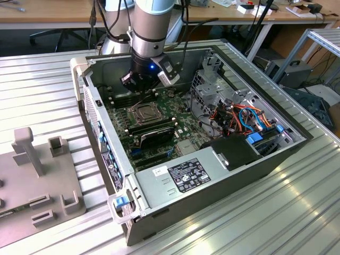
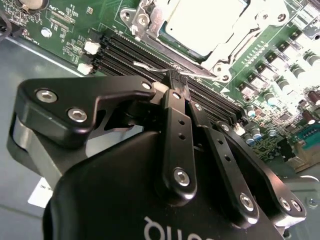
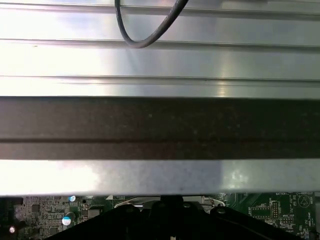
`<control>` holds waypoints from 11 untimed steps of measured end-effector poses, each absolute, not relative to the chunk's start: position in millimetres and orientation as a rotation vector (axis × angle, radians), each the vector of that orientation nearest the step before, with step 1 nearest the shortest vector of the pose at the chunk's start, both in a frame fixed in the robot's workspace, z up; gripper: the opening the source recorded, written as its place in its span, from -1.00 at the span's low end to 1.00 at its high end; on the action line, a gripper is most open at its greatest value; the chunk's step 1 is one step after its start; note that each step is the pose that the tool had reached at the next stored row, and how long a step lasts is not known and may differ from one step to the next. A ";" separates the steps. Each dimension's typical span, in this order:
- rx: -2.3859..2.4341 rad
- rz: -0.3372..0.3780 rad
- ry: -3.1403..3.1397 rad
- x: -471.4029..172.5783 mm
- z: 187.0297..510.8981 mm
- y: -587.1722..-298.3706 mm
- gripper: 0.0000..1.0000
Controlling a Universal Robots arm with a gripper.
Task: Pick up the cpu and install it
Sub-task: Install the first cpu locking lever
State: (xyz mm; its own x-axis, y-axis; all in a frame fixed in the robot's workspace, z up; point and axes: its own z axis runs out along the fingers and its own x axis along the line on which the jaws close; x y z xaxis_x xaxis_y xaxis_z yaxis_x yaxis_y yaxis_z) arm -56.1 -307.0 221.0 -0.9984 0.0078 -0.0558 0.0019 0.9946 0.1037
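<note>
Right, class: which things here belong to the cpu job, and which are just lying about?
Job: cpu, socket frame, gripper.
Lying about: memory slots, power supply, cables, grey fixture.

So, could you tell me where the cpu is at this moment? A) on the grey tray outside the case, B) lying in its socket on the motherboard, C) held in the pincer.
B: the silver cpu lies in the socket, beyond the shut, empty pincer.
</note>
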 end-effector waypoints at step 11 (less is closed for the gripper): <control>0.009 0.160 3.057 -65.0 227.7 -305.2 -0.79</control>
State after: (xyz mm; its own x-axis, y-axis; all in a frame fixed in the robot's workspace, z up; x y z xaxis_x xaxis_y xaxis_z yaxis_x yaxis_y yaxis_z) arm -65.0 -305.2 227.7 -0.9968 0.0102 -0.0799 0.0018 0.9945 0.1044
